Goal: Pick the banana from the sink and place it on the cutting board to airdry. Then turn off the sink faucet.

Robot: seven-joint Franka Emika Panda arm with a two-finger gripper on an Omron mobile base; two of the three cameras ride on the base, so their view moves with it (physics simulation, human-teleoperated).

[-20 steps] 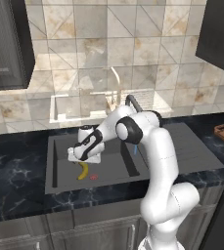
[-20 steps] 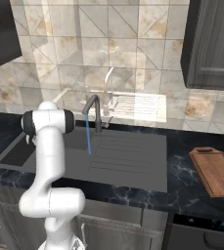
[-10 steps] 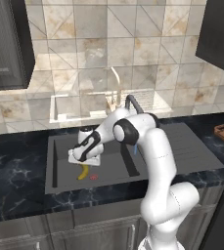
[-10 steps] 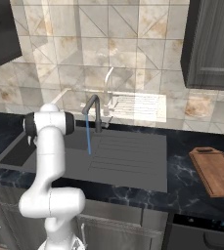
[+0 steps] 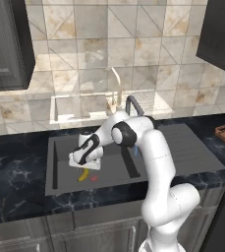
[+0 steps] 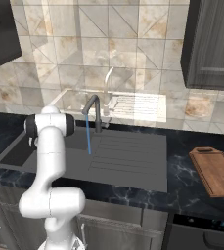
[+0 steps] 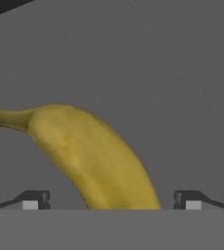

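The two-finger gripper (image 5: 83,164) has dropped closer over the small curved yellow banana (image 5: 83,174) on the dark grey sink (image 5: 60,172) floor — fingers spread either side, nothing clasped; grasp comes next.

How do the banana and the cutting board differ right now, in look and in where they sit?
The banana is yellow and curved; the cutting board is brown, flat and rectangular. The banana lies in the sink basin under the tool; the cutting board rests on the counter beyond the drainboard. Both lie flat, ungripped.
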